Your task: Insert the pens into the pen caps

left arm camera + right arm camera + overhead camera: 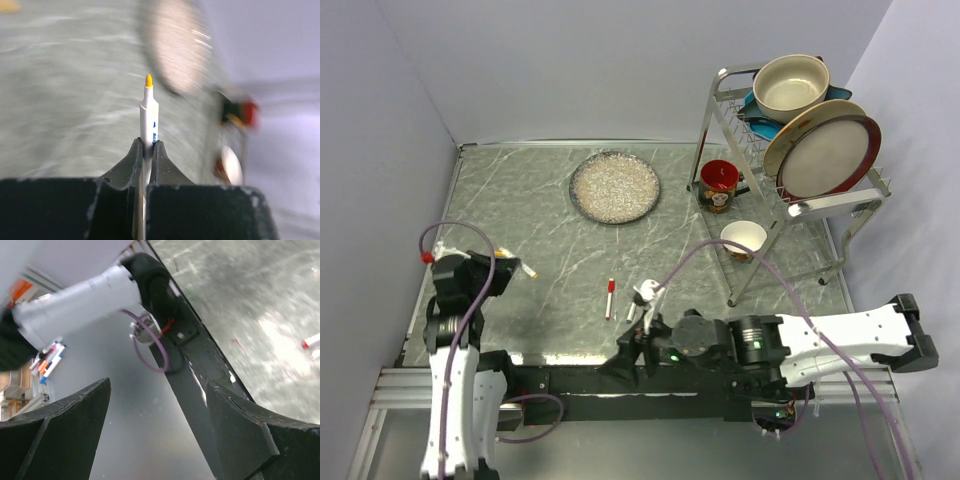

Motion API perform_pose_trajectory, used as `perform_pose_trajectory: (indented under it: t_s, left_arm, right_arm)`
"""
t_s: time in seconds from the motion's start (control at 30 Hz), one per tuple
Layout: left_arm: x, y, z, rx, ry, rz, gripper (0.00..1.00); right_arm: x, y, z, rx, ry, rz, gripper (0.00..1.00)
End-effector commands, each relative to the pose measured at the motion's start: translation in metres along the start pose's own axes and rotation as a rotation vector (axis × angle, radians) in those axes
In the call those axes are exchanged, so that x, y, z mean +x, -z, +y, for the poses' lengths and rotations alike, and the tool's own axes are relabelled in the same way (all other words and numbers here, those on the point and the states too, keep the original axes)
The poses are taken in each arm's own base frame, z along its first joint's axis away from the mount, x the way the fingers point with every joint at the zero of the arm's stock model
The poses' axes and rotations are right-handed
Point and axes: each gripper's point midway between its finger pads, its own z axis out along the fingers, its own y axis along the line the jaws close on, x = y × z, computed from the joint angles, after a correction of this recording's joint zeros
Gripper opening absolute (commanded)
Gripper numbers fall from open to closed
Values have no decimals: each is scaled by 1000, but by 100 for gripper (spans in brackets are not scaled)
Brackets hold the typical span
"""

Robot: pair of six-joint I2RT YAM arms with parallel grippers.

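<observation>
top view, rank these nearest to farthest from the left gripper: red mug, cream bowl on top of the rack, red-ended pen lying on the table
From the left gripper, shut on the yellow-tipped pen:
1. red-ended pen, on the table just to its right.
2. red mug, farther right, beside the rack.
3. cream bowl, on top of the rack, far right corner.

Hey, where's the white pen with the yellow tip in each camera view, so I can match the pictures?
Top external: the white yellow-tipped pen sits on the left side, mid-height, pointing right.
Left wrist: dead centre, vertical, clamped in the left gripper.
Right wrist: not in it.
Shared landmark: the speckled round plate, top centre from above, blurred beyond the pen tip in the left wrist view.
</observation>
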Motion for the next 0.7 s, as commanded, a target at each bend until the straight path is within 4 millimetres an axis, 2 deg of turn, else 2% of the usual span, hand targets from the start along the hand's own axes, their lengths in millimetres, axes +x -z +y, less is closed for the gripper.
perform_pose_trajectory:
  t_s: [0.0, 0.03, 0.13, 0.17, 0.27, 0.37, 0.4, 0.43, 0.67]
  left_arm:
    - [31, 46, -74, 479, -277, 130, 1]
    - [38, 60, -83, 550, -309, 155, 1]
    - [56, 79, -96, 679, -355, 229, 1]
    - [58, 87, -104, 746, -385, 227, 1]
    - [73, 100, -106, 834, -377, 300, 1]
    - [81, 110, -109, 887, -394, 329, 1]
    - [81, 115, -113, 916, -412, 322, 1]
    - [82, 117, -114, 926, -413, 327, 1]
    - [85, 129, -121, 977, -379, 370, 1]
  right_arm:
    - [-48, -14, 28, -147, -1, -67, 84]
    - [-53, -16, 27, -156, -8, -73, 84]
    - [-73, -20, 17, -141, -3, -120, 84]
    - [-79, -25, 7, -117, -3, -127, 84]
    - [-88, -32, -3, -88, 17, -133, 84]
    - [-97, -38, -12, -95, 46, -148, 84]
    - [-97, -41, -25, -70, 45, -147, 83]
    - [-102, -42, -20, -109, 49, -161, 83]
    - [-109, -70, -25, -124, 80, -147, 77]
